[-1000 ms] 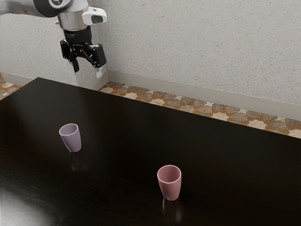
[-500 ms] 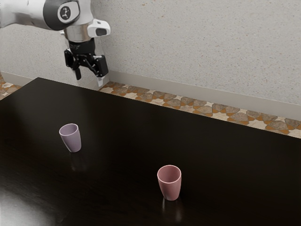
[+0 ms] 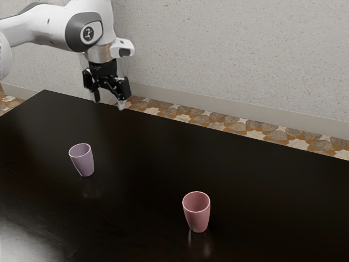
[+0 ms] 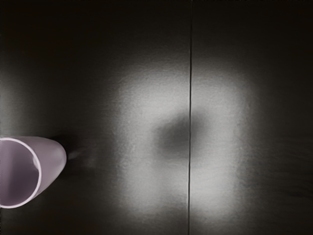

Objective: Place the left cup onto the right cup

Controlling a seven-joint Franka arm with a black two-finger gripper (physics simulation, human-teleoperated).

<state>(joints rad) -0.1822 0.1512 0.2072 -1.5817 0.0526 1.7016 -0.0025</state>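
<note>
A lilac cup (image 3: 82, 159) stands upright on the dark table (image 3: 163, 164), toward the exterior view's left. A pink cup (image 3: 196, 210) stands upright nearer the front, to the exterior view's right of it. My black gripper (image 3: 109, 101) hangs above the table's far edge, well above and behind the lilac cup, its fingers open with nothing between them. In the wrist view the lilac cup (image 4: 27, 171) shows its open rim at the frame's border, off to one side of my hand, on the glossy tabletop (image 4: 195, 98).
Behind the table a patterned tile floor (image 3: 245, 128) runs along a speckled wall (image 3: 245, 49). A thin seam (image 4: 190, 117) crosses the tabletop under my hand. Wide dark tabletop lies between and around the two cups.
My arm has come down and moved toward the exterior view's right, bringing the gripper closer to the table's far edge. Both cups stand where they were.
</note>
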